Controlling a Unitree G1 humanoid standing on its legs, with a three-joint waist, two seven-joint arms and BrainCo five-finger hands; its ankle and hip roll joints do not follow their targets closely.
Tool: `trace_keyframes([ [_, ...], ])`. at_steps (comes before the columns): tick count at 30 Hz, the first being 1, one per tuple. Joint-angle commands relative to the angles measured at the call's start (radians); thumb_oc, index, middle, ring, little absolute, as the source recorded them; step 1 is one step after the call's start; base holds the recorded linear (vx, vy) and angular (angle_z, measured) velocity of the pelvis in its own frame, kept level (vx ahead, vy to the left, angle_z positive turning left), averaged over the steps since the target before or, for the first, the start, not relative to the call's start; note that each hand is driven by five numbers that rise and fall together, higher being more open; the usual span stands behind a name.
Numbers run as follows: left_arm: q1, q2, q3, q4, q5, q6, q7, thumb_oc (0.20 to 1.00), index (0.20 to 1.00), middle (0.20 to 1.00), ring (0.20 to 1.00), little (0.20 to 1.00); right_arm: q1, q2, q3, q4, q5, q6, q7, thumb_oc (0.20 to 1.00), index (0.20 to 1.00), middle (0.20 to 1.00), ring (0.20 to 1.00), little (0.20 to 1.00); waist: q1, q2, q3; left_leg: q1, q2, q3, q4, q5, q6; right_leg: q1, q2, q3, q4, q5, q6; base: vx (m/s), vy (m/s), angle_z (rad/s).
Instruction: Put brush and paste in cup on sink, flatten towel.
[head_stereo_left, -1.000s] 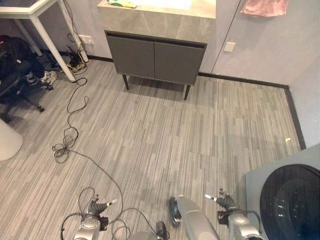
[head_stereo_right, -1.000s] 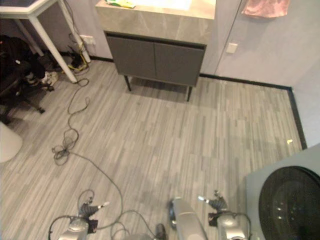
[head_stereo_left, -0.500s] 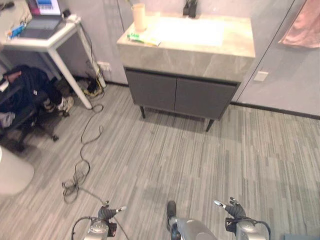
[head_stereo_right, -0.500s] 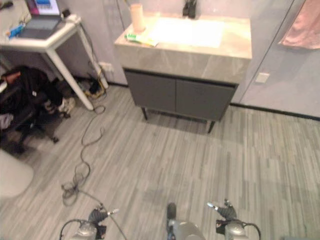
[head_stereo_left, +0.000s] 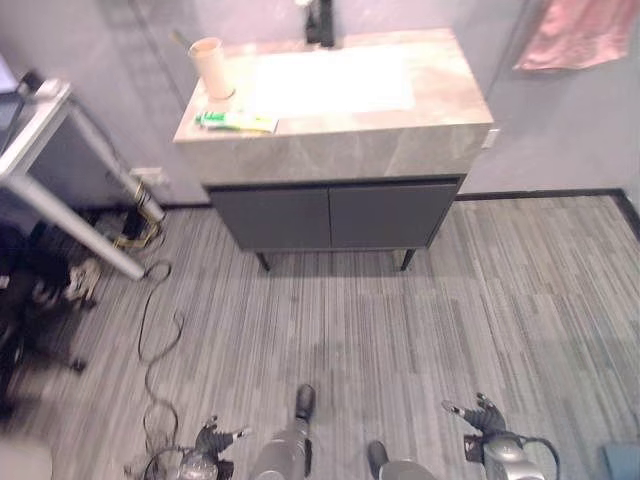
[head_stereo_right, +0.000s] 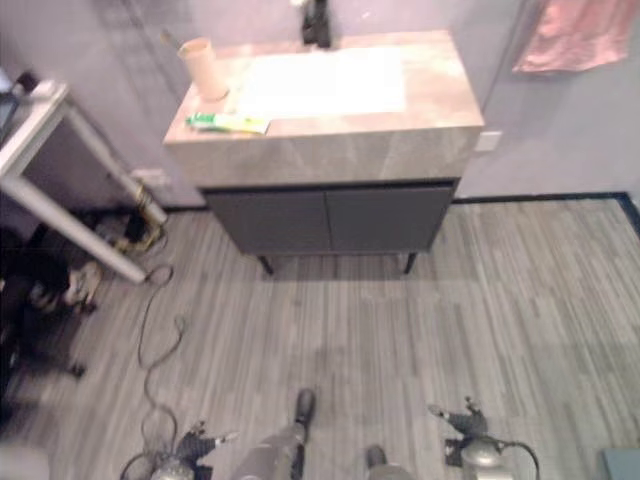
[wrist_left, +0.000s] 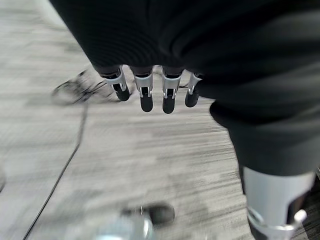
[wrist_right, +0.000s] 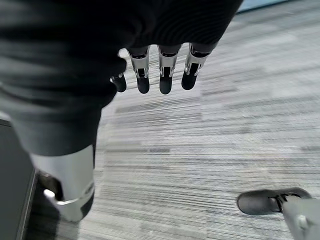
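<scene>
On the sink counter, left of the basin, we see the cup upright with a thin stick-like item inside. Just before it lies the paste, long axis along the front edge. Well below, left hand and right hand hang relaxed, empty. Beside the sink hangs a pink towel.

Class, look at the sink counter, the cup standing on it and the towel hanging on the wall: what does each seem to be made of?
Counter: likely stone or a stone-look slab, grey-beige with faint veining and a smooth face. Cup: probably plastic or ceramic, plain peach and smooth; the look leaves it open. Towel: soft pink cloth, hanging in loose folds.
</scene>
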Motion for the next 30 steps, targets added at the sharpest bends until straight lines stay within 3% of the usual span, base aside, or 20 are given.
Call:
trace_keyframes([
  [1, -0.018, 0.026, -0.02, 0.005, -0.004, -0.007, 0.015, 1.0, 1.0, 1.0, 1.0, 1.0, -0.022, 0.0, -0.012, -0.028, -0.031, -0.01, -0.008, 1.0, 1.0, 1.0, 1.0, 1.0, 0.009, -0.034, -0.007, -0.112, -0.014, 0.058, 0.094, 0.056, 0.042, -0.015, 0.112, -0.012, 0.064, 0.054, 0.002, 0.25, 0.241, -1.22],
  [5, -0.01, 0.039, -0.023, -0.015, 0.005, -0.014, 0.013, 1.0, 1.0, 1.0, 1.0, 1.0, -0.023, 0.013, -0.022, -0.044, -0.026, -0.011, -0.002, 1.0, 1.0, 1.0, 1.0, 1.0, 0.006, -0.041, -0.023, -0.107, -0.041, 0.138, 0.158, -0.013, 0.075, -0.008, 0.056, 0.039, 0.107, 0.043, 0.045, 0.24, 0.234, -0.6],
  [7, -0.008, 0.05, -0.021, -0.035, 0.003, -0.013, 0.02, 1.0, 1.0, 1.0, 1.0, 1.0, -0.028, 0.016, -0.013, -0.053, -0.034, -0.008, 0.0, 1.0, 1.0, 1.0, 1.0, 1.0, 0.012, -0.038, -0.034, -0.102, -0.043, 0.162, 0.162, -0.028, 0.084, -0.024, 0.049, 0.051, 0.125, 0.053, 0.058, 0.22, 0.199, -0.56],
  [8, -0.012, 0.061, -0.012, -0.054, -0.008, -0.016, 0.022, 1.0, 1.0, 1.0, 1.0, 1.0, -0.038, 0.022, -0.012, -0.071, -0.035, -0.007, 0.001, 1.0, 1.0, 1.0, 1.0, 1.0, 0.016, -0.039, -0.045, -0.086, -0.047, 0.184, 0.151, -0.047, 0.094, -0.04, 0.038, 0.046, 0.138, 0.069, 0.081, 0.18, 0.167, -0.33],
  [11, -0.014, 0.069, -0.013, -0.064, -0.005, -0.016, 0.022, 1.0, 1.0, 1.0, 1.0, 1.0, -0.037, 0.023, -0.011, -0.092, -0.034, -0.009, 0.004, 1.0, 1.0, 1.0, 1.0, 1.0, 0.014, -0.039, -0.049, -0.077, -0.05, 0.188, 0.144, -0.053, 0.099, -0.049, 0.036, 0.044, 0.16, 0.087, 0.091, 0.12, 0.09, -0.34],
  [13, -0.021, 0.082, -0.017, -0.078, 0.008, -0.013, 0.022, 1.0, 1.0, 1.0, 1.0, 1.0, -0.043, 0.023, -0.006, -0.117, -0.037, -0.014, 0.007, 1.0, 1.0, 1.0, 1.0, 1.0, 0.005, -0.031, -0.037, -0.04, -0.045, 0.196, 0.117, -0.064, 0.113, -0.138, 0.042, 0.001, 0.31, 0.157, 0.117, 0.1, 0.069, -0.16],
  [14, -0.021, 0.082, -0.017, -0.077, 0.008, -0.013, 0.022, 1.0, 1.0, 1.0, 1.0, 1.0, -0.043, 0.023, -0.006, -0.118, -0.037, -0.013, 0.007, 1.0, 1.0, 1.0, 1.0, 1.0, 0.005, -0.032, -0.038, -0.04, -0.045, 0.196, 0.117, -0.064, 0.113, -0.139, 0.042, 0.001, 0.313, 0.156, 0.117, 0.06, 0.078, -0.08],
  [15, -0.026, 0.089, -0.022, -0.081, 0.021, -0.013, 0.025, 1.0, 1.0, 1.0, 1.0, 1.0, -0.048, 0.019, -0.001, -0.141, -0.041, -0.017, 0.01, 1.0, 1.0, 1.0, 1.0, 1.0, -0.014, -0.02, -0.009, 0.0, -0.032, 0.194, 0.086, -0.059, 0.118, -0.212, 0.071, -0.031, 0.419, 0.201, 0.13, 0.07, 0.097, -0.07],
  [16, -0.027, 0.089, -0.024, -0.074, 0.026, -0.012, 0.026, 1.0, 1.0, 1.0, 1.0, 1.0, -0.047, 0.019, -0.004, -0.149, -0.04, -0.019, 0.008, 1.0, 1.0, 1.0, 1.0, 1.0, -0.016, -0.013, 0.0, 0.018, -0.027, 0.198, 0.073, -0.064, 0.12, -0.242, 0.066, -0.07, 0.436, 0.203, 0.122, 0.11, 0.143, -0.03],
  [18, -0.028, 0.078, -0.023, -0.052, 0.029, -0.012, 0.027, 1.0, 1.0, 1.0, 1.0, 1.0, -0.053, 0.019, 0.0, -0.157, -0.049, -0.019, 0.003, 1.0, 1.0, 1.0, 1.0, 1.0, -0.018, 0.0, 0.01, 0.063, -0.012, 0.214, 0.039, -0.073, 0.115, -0.305, 0.025, -0.166, 0.364, 0.148, 0.092, 0.13, 0.076, -0.21],
  [19, -0.028, 0.078, -0.023, -0.051, 0.029, -0.013, 0.027, 1.0, 1.0, 1.0, 1.0, 1.0, -0.052, 0.019, 0.0, -0.157, -0.05, -0.019, 0.003, 1.0, 1.0, 1.0, 1.0, 1.0, -0.021, -0.001, 0.013, 0.068, -0.013, 0.211, 0.037, -0.074, 0.115, -0.299, 0.024, -0.168, 0.365, 0.145, 0.092, 0.24, -0.051, -0.39],
  [20, -0.034, 0.064, -0.021, -0.02, 0.024, -0.014, 0.027, 1.0, 1.0, 1.0, 1.0, 1.0, -0.062, 0.015, 0.004, -0.156, -0.052, -0.019, 0.0, 1.0, 1.0, 1.0, 1.0, 1.0, -0.02, -0.004, 0.02, 0.1, -0.006, 0.219, 0.022, -0.087, 0.105, -0.343, -0.018, -0.208, 0.219, 0.167, 0.085, 0.26, -0.1, -0.32],
  [22, -0.036, 0.053, -0.018, -0.005, 0.022, -0.012, 0.028, 1.0, 1.0, 1.0, 1.0, 1.0, -0.063, 0.013, 0.007, -0.171, -0.065, -0.014, -0.001, 1.0, 1.0, 1.0, 1.0, 1.0, -0.036, -0.013, 0.033, 0.144, -0.006, 0.212, 0.016, -0.113, 0.094, -0.382, -0.049, -0.209, 0.106, 0.232, 0.1, 0.27, -0.12, -0.13],
  [24, -0.035, 0.053, -0.017, -0.002, 0.024, -0.01, 0.026, 1.0, 1.0, 1.0, 1.0, 1.0, -0.054, 0.01, 0.007, -0.186, -0.08, -0.009, -0.001, 1.0, 1.0, 1.0, 1.0, 1.0, -0.046, -0.018, 0.037, 0.167, -0.001, 0.205, 0.015, -0.125, 0.087, -0.382, -0.056, -0.208, 0.087, 0.249, 0.109, 0.2, -0.16, -0.18],
  [25, -0.038, 0.053, -0.028, 0.004, 0.048, -0.004, 0.021, 1.0, 1.0, 1.0, 1.0, 1.0, -0.041, 0.004, 0.01, -0.186, -0.086, -0.009, 0.003, 1.0, 1.0, 1.0, 1.0, 1.0, -0.061, -0.033, 0.027, 0.18, 0.001, 0.183, 0.016, -0.134, 0.08, -0.352, -0.03, -0.146, 0.082, 0.252, 0.112, 0.21, -0.205, 0.08],
  [26, -0.038, 0.053, -0.028, 0.004, 0.048, -0.004, 0.021, 1.0, 1.0, 1.0, 1.0, 1.0, -0.041, 0.004, 0.01, -0.186, -0.086, -0.009, 0.003, 1.0, 1.0, 1.0, 1.0, 1.0, -0.061, -0.032, 0.029, 0.182, 0.001, 0.183, 0.016, -0.134, 0.08, -0.349, -0.029, -0.147, 0.081, 0.252, 0.112, 0.28, -0.301, 0.47],
  [30, -0.038, 0.036, -0.02, -0.008, 0.02, -0.005, 0.021, 1.0, 1.0, 1.0, 1.0, 1.0, -0.028, -0.024, 0.009, -0.185, -0.088, -0.012, 0.003, 1.0, 1.0, 1.0, 1.0, 1.0, -0.054, -0.038, 0.002, 0.173, 0.025, 0.149, 0.065, -0.151, 0.06, -0.309, -0.008, -0.164, 0.056, 0.236, 0.074, 0.17, -0.275, 0.64],
])
